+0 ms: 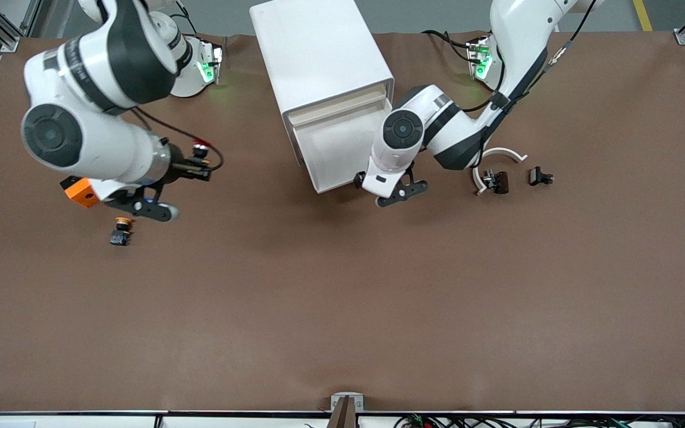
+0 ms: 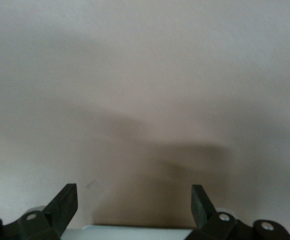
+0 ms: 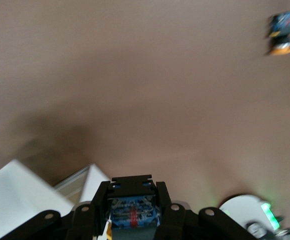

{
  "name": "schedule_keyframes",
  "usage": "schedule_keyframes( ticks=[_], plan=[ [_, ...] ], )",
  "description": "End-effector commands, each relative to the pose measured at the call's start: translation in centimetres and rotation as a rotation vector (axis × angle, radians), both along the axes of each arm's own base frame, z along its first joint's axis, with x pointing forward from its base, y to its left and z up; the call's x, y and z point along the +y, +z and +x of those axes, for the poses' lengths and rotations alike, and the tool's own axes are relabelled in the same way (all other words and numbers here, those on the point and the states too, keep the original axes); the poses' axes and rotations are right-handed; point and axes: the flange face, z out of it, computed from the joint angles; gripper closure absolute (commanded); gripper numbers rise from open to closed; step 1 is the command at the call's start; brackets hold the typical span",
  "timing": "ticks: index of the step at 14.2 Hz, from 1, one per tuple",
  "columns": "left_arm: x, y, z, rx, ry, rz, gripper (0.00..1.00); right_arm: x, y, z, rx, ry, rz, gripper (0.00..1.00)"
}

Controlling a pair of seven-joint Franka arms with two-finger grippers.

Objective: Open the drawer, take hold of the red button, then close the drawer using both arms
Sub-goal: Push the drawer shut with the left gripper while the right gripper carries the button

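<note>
The white cabinet (image 1: 319, 53) stands at the robots' edge of the table, with its lowest drawer (image 1: 333, 151) pulled out toward the front camera. Its tray looks bare. My right gripper (image 1: 198, 166) is up over the table toward the right arm's end and is shut on the button (image 1: 201, 146), red cap uppermost. In the right wrist view the button's black-and-blue body (image 3: 133, 205) sits between the fingers. My left gripper (image 1: 385, 193) is open by the drawer's front corner. In the left wrist view the open gripper (image 2: 133, 192) holds nothing, and a pale flat surface fills the frame.
An orange cube (image 1: 82, 191) and a yellow-capped button (image 1: 121, 232) lie under the right arm; the yellow-capped button (image 3: 281, 35) also shows in the right wrist view. Toward the left arm's end lie a white curved piece (image 1: 497, 156) and two small black parts (image 1: 497, 181) (image 1: 540, 176).
</note>
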Motion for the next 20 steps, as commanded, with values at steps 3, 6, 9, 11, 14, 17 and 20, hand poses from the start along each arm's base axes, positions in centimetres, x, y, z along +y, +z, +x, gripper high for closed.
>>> schedule_keyframes(
  ticks=[3, 6, 9, 11, 14, 17, 20],
  plan=[
    [-2.7, -0.1, -3.6, 0.012, -0.062, -0.020, 0.00, -10.1, -5.2, 0.9, -0.097, 0.164, 0.030, 0.96],
    [-5.3, -1.3, -7.1, 0.036, -0.125, -0.018, 0.00, -14.7, -9.0, 1.7, -0.195, 0.205, 0.006, 0.96],
    [-7.1, -2.2, -9.5, 0.047, -0.117, -0.017, 0.00, -16.1, -13.7, 2.3, -0.223, 0.194, -0.016, 0.96],
    [-7.9, -2.4, -10.9, 0.051, -0.138, -0.013, 0.00, -16.3, -17.0, 2.8, -0.220, 0.190, -0.024, 0.96],
    [-8.2, -2.7, -13.0, 0.065, -0.133, 0.007, 0.00, -17.0, -21.3, 3.5, -0.223, 0.187, -0.035, 0.96],
    [-8.3, -2.5, -13.2, 0.069, -0.137, 0.004, 0.00, -17.3, -25.1, 3.5, -0.193, 0.225, -0.031, 0.96],
    [-6.6, -0.5, -10.3, 0.048, -0.078, 0.016, 0.00, -17.8, -27.1, 3.5, -0.183, 0.239, -0.027, 0.96]
  ],
)
